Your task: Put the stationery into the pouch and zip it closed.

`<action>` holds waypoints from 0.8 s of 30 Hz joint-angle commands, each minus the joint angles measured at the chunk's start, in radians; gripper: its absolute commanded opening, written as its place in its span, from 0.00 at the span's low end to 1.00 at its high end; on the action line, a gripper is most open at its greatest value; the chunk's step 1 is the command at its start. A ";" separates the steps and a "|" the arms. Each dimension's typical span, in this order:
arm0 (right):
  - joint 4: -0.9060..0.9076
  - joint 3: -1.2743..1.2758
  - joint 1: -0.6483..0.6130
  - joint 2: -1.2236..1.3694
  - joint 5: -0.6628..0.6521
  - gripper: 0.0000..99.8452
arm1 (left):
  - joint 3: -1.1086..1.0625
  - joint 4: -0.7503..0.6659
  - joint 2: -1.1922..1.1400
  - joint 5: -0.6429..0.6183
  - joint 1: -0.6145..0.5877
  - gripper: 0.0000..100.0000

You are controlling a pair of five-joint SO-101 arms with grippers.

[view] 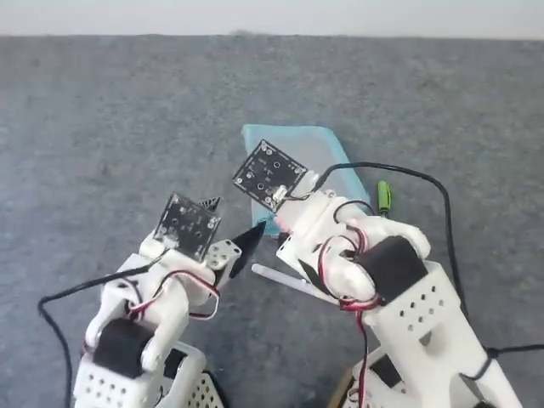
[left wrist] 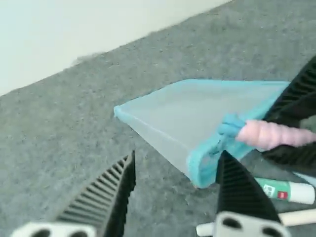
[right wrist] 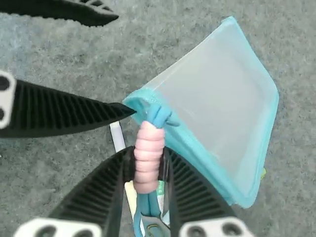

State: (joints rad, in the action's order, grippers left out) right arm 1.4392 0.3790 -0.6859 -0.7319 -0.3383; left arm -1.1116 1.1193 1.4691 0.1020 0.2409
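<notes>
The pouch is translucent with blue trim and lies mid-table. My right gripper is shut on its pink zip pull, at the pouch's near corner. My left gripper stands open just beside that corner, and one of its black fingers has its tip at the blue edge. A white pen lies on the mat under the right arm. A white tube with a green label lies by it. A green pen lies to the right of the pouch.
A grey mat covers the table, with free room to the left and behind the pouch. Black cables loop beside the right arm. A pale wall rises at the far edge.
</notes>
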 commanded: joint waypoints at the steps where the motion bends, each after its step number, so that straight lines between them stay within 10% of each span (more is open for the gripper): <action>1: 0.010 -0.094 -0.022 0.004 0.014 0.01 | -0.004 -0.075 -0.092 0.020 -0.008 0.25; 24: 0.125 -0.127 -0.058 -0.008 -0.031 0.01 | -0.045 -0.210 -0.212 0.023 -0.101 0.25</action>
State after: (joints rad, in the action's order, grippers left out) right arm 1.5604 0.3115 -0.7319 -0.7242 -0.3445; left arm -1.1577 0.9444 1.2804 0.1143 0.1596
